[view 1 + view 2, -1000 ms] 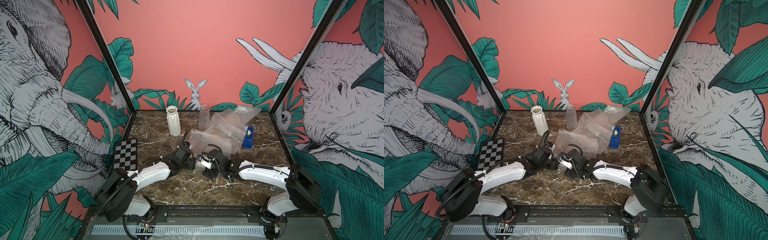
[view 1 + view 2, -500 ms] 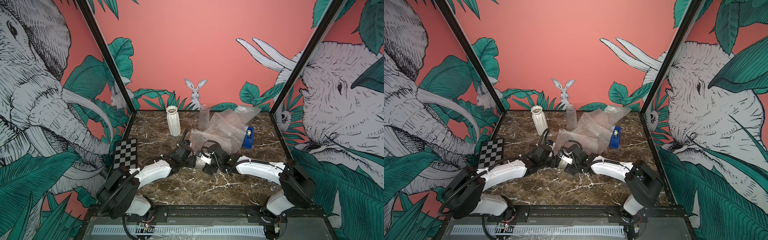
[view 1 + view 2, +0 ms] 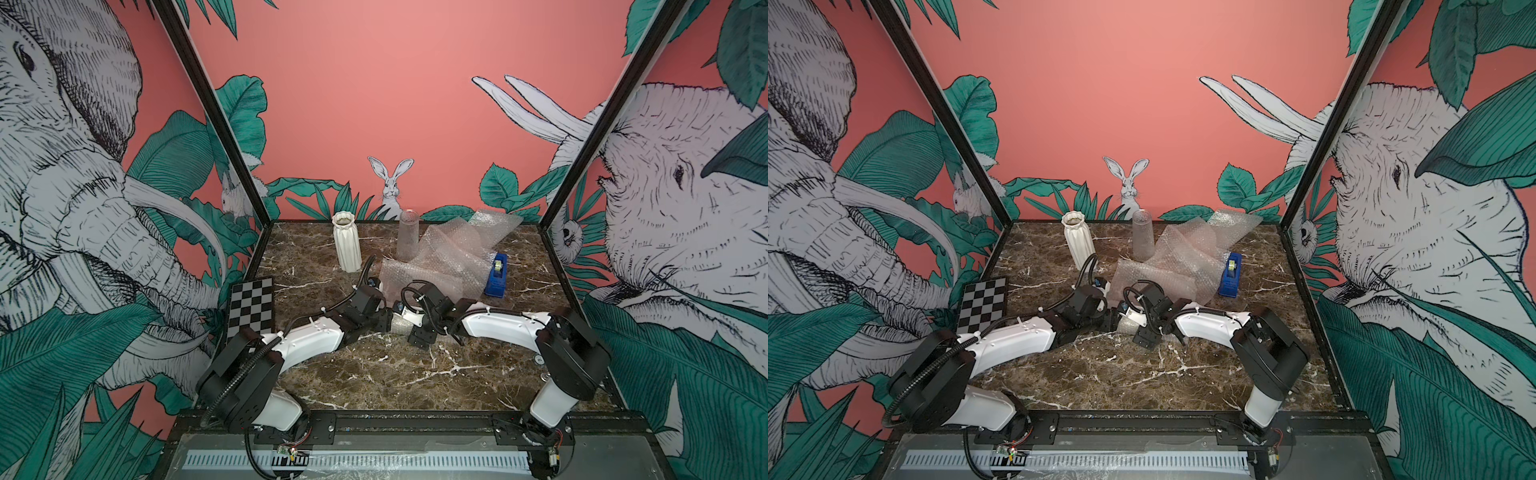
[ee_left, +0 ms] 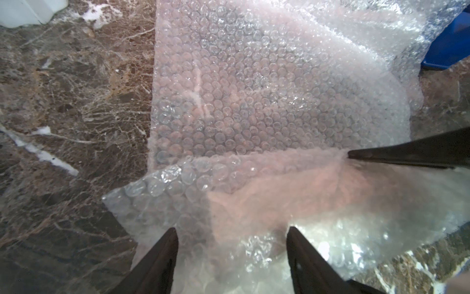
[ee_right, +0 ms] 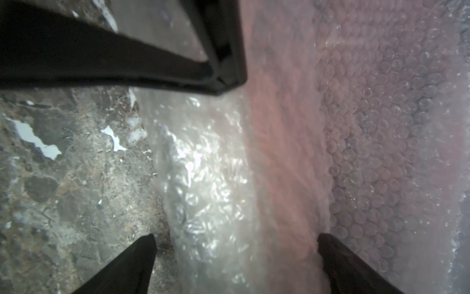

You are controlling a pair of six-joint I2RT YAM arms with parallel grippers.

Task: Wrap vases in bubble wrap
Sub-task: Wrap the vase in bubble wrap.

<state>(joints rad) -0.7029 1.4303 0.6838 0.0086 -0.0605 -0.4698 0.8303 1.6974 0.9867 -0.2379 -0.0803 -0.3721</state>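
While left arm (image 3: pixel 311 341) lies low, jaws clamp bubble wrap (image 3: pixel 400 327).

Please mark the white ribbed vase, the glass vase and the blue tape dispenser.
white vase (image 3: pixel 347 245): in a top view, middle of the ribbed body.
glass vase (image 3: pixel 406 240): in a top view, middle of the clear wall.
tape dispenser (image 3: pixel 496 282): in a top view, blue side face.

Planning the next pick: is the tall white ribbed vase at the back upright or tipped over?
Upright. The white ribbed vase stands on its base on the marble table, open scalloped rim facing up.
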